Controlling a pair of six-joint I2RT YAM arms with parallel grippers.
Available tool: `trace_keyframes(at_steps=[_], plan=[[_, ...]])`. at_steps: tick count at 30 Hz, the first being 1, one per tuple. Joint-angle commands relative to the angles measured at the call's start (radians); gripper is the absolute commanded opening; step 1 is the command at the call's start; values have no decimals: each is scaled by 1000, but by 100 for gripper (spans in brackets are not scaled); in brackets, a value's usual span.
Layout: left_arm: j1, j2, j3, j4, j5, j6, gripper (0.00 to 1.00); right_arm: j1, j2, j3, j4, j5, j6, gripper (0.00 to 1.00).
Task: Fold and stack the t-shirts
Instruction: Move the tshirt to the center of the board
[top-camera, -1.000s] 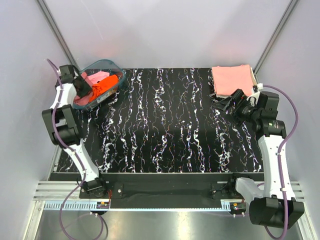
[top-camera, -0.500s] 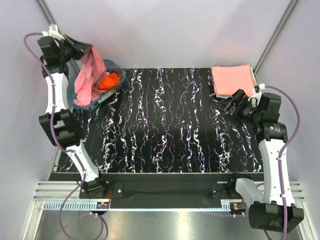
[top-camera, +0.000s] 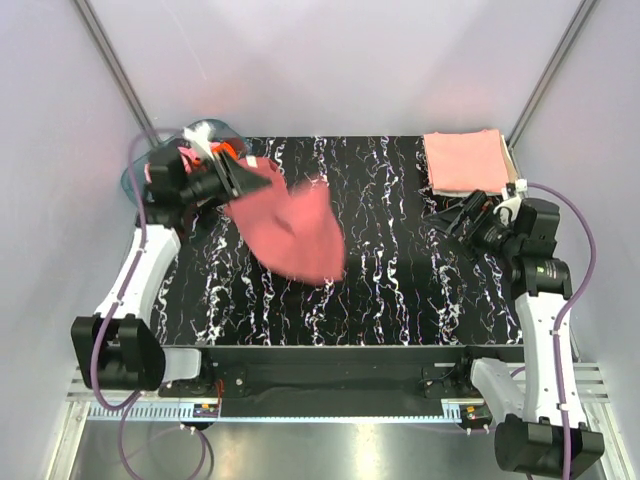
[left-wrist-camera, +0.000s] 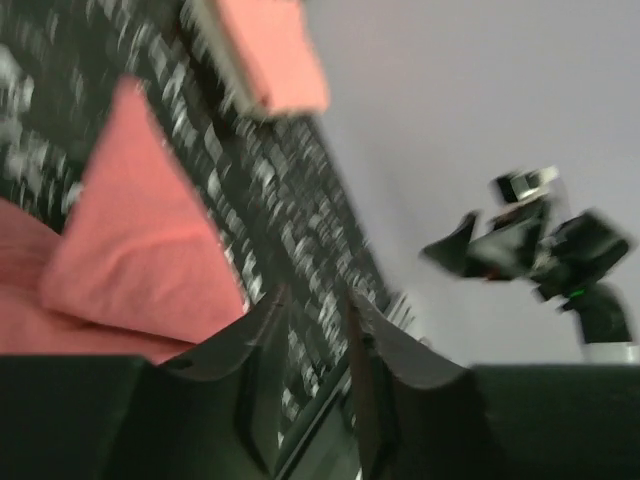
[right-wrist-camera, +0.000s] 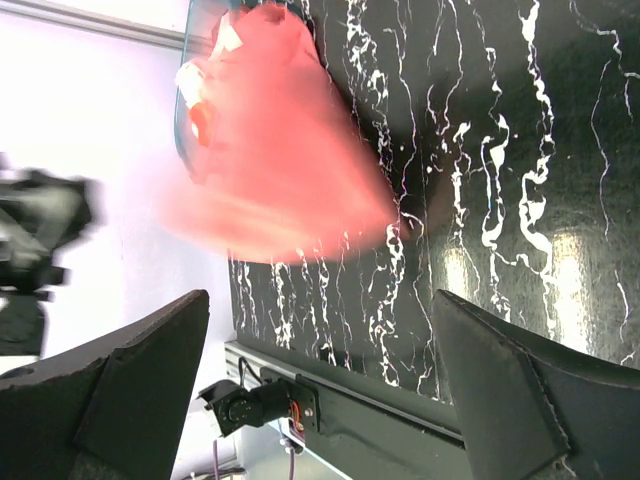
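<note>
A brick-red t-shirt (top-camera: 295, 230) is spread in the air, blurred, over the left-middle of the table. It also shows in the left wrist view (left-wrist-camera: 140, 240) and in the right wrist view (right-wrist-camera: 280, 170). My left gripper (top-camera: 245, 178) is at the shirt's upper left edge. In the left wrist view (left-wrist-camera: 312, 295) its jaws stand slightly apart, with only table showing between them and the cloth beside the left finger (left-wrist-camera: 265, 340). A folded salmon-pink t-shirt (top-camera: 465, 160) lies at the back right. My right gripper (top-camera: 452, 215) is wide open and empty just in front of it (right-wrist-camera: 322, 300).
The teal tub (top-camera: 215, 128) stands at the back left, mostly behind my left arm, with a bit of orange cloth (top-camera: 228, 148) showing in it. The black marbled table (top-camera: 400, 290) ends at a metal rail along the front.
My left arm has swung up from above the tub to the right, over the table, carrying the red shirt out of the tub. The shirt now billows over the table. The right gripper has hardly moved.
</note>
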Motion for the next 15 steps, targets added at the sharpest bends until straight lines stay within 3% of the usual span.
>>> trace_keyframes(at_steps=[1,6,11,15], plan=[[-67,-79,-127,-308,-102,272,36,5,-16,-21,23,-40,5,100],[-89,-182,-253,-373,-233,303,50,7,3,-84,23,6,14,100],[-89,-122,-245,-468,-372,371,56,40,103,-118,68,156,6,93],[-89,-49,-180,-474,-433,370,56,271,308,-99,152,306,42,85]])
